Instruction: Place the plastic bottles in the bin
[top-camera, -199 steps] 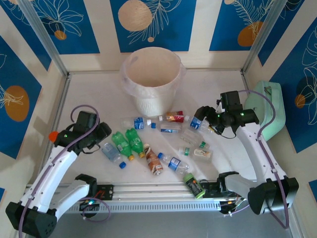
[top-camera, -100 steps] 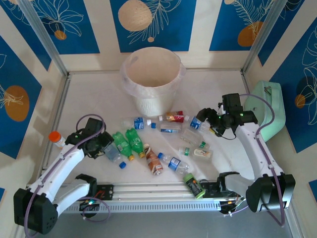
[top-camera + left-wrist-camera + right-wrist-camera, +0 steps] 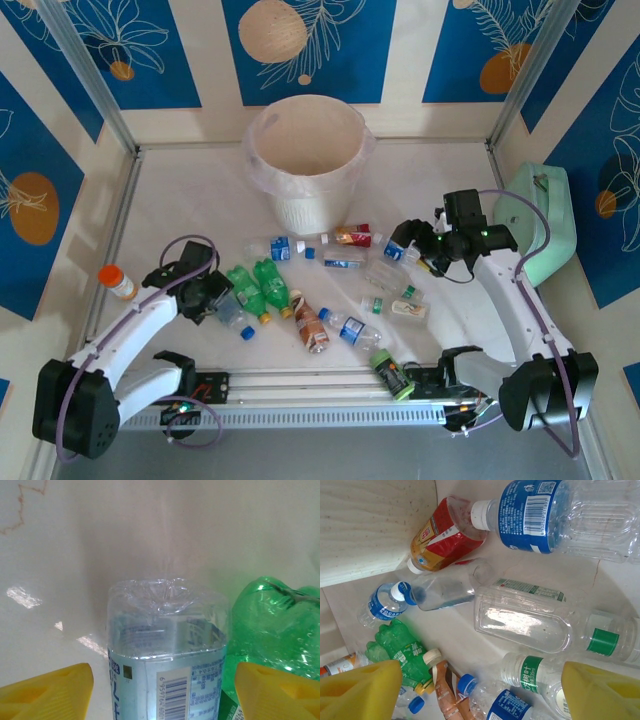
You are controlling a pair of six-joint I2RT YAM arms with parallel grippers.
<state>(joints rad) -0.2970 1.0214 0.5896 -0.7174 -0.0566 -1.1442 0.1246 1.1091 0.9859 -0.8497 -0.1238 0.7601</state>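
While left tool (image 3: 162, 695) straddles clear bottle (image 3: 165, 645), green bottle (image 3: 272, 625) just beside

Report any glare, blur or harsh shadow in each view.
Top external: even light, soft shadows, the bin sharp. Left wrist: bright glare patches on the table left of the clear bottle; left fingers blurred. Right wrist: a white sheen on the flat clear bottle; right fingers soft at the bottom corners.
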